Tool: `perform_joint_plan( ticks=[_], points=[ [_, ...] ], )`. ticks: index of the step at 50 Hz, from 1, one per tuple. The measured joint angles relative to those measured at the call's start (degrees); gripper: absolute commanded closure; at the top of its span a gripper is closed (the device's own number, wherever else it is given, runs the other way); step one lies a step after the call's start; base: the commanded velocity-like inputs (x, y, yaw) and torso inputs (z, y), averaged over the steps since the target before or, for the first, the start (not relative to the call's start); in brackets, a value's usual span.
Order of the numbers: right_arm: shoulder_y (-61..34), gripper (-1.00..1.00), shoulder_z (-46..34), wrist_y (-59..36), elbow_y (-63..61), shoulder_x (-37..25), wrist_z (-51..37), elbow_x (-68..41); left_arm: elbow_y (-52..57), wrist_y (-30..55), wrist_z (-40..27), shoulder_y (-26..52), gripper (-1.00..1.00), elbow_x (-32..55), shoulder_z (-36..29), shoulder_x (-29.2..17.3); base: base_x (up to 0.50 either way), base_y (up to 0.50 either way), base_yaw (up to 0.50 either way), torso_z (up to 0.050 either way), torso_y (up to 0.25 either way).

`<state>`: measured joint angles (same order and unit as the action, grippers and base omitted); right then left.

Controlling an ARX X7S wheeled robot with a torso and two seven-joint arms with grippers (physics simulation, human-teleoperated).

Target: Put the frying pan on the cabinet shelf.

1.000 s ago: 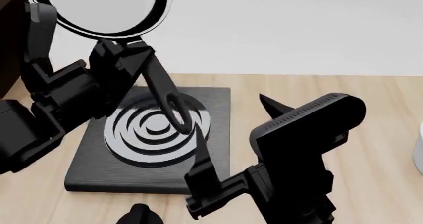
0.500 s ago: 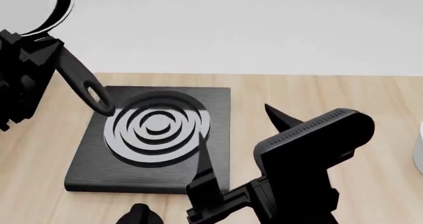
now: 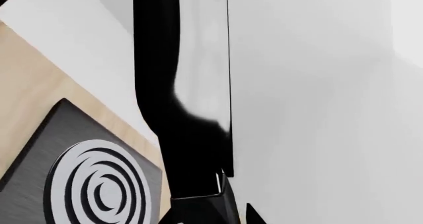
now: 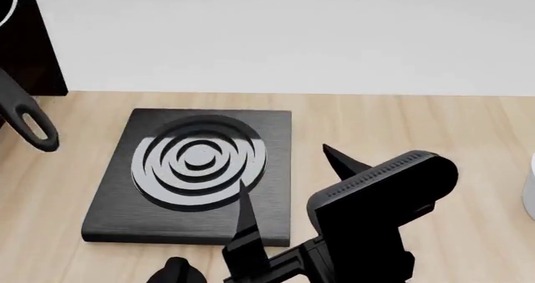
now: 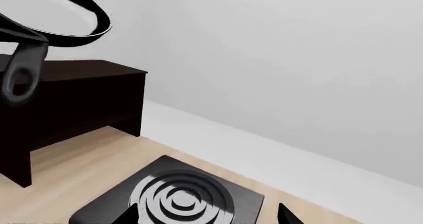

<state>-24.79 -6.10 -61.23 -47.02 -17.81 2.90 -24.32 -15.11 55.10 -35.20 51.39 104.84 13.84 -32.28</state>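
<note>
Left tool, unseen in the head view, seems to be gripping the frying pan point(image 5: 53, 16); its jaws are hidden, so can't confirm. Pan is hanging above the cabinet shelf point(image 5: 73, 92) off the counter's point(image 4: 401, 126) left edge, handle drooping, likely lining up for set-down. Stove plate point(image 4: 197, 173) is sitting mid-counter. Right tool point(image 4: 284, 186) is idling released, jaws spread, near the front edge, clear.

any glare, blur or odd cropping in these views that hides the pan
Right wrist view: frying pan sharp, inside washed pale by reflection, above the cabinet shelf. Head view: only its handle and a sliver of its body show, the rest cropped. Left wrist view: too close, a dark band against flat white; stove plate crisp.
</note>
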Motion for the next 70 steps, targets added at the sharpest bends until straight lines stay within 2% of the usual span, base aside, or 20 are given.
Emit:
perform_joint_plan(
  ticks=[7,14,30,38,43,60,70],
  points=[
    [0.0,-1.00,-0.7,0.0,0.1,0.1,-0.3,0.0,-6.2,1.1,0.7,3.8,1.00,0.8,-0.5,-3.1,0.00,0.01,0.00,0.001,0.000],
    [0.3,-1.00,-1.6,0.4,0.5,0.1,-0.6,0.2,-15.5,2.8,4.8,9.3,1.00,-1.4,-3.7,-5.5,0.00,0.01,0.00,0.000,0.000],
    [-0.7,-1.00,-3.8,-1.1,0.6,0.6,-1.9,0.2,-45.5,2.5,22.8,27.9,1.00,-17.4,-18.8,-7.8,0.00,0.01,0.00,0.001,0.000],
    [-1.6,-1.00,-4.8,-3.2,-0.1,1.0,-3.3,0.1,-53.9,2.1,28.4,31.9,1.00,-26.4,-20.4,-7.5,0.00,0.01,0.00,0.000,0.000],
    [-2.0,-1.00,-5.8,-3.8,0.3,1.3,-4.0,0.4,-56.7,3.0,29.9,33.6,1.00,-35.4,-14.0,-6.5,0.00,0.00,0.00,0.000,0.000],
    [-3.4,-1.00,-8.2,-6.3,0.4,2.4,-6.3,0.6,-59.9,5.0,31.9,40.0,1.00,-71.7,22.5,-2.2,0.00,0.00,0.00,0.001,0.000],
    [-3.4,-1.00,-8.5,-7.2,0.0,2.6,-7.2,0.4,-59.9,4.7,33.3,39.5,1.00,-88.8,39.1,-1.3,0.00,0.00,0.00,0.001,0.000]
  ],
)
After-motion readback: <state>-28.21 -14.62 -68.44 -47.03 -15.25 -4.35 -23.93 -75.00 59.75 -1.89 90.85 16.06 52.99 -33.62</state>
